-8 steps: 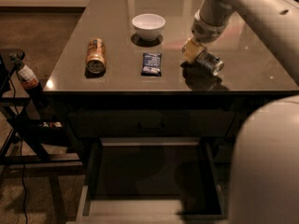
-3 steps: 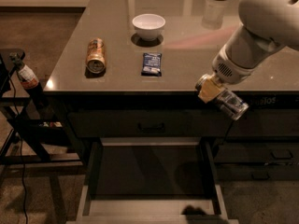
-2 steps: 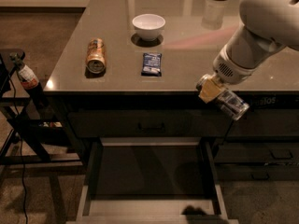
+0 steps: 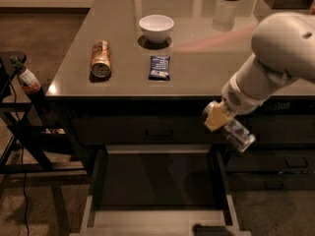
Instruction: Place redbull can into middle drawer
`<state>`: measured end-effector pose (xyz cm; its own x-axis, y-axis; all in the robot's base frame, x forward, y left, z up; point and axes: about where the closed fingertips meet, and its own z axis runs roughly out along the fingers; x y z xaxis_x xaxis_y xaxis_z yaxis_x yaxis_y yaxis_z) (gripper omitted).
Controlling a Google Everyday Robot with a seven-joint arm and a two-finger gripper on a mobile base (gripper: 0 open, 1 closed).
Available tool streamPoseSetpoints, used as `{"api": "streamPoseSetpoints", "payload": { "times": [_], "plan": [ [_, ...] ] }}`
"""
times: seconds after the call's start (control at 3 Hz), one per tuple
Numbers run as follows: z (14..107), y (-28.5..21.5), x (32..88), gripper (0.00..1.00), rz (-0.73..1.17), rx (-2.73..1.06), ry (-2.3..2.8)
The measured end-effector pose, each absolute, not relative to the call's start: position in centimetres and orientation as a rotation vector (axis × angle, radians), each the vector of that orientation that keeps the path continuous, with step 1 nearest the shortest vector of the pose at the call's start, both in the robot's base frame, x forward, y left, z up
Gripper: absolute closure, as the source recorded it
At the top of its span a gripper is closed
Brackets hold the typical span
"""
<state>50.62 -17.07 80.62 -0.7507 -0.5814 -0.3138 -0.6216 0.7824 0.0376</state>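
My gripper [image 4: 224,122] is shut on the redbull can [image 4: 238,135], a slim silver can with dark blue markings. It holds the can tilted, its shiny end pointing down and right. The can hangs in front of the counter's edge, above the right side of the middle drawer [image 4: 98,215]. The drawer is pulled open below, wide and shallow, with a dark interior and a lighter grey rim. Nothing shows inside it.
On the counter [image 4: 197,68] lie a fatter orange-brown can [image 4: 100,58] on its side, a white bowl [image 4: 156,28] and a blue snack packet [image 4: 159,67]. A closed drawer front with a bar handle [image 4: 158,131] sits above the open drawer. A black stand [image 4: 24,132] is at left.
The gripper lifted the can off the counter's right part and carried it forward and down past the counter's edge, over the open drawer. In the last second it moved further down.
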Motion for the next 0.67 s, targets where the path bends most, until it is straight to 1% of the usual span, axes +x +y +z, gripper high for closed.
{"api": "streamPoseSetpoints", "payload": {
  "times": [0.67],
  "plan": [
    [71.3, -13.1, 45.3, 1.0, 0.433, -0.94, 2.875]
  ]
}}
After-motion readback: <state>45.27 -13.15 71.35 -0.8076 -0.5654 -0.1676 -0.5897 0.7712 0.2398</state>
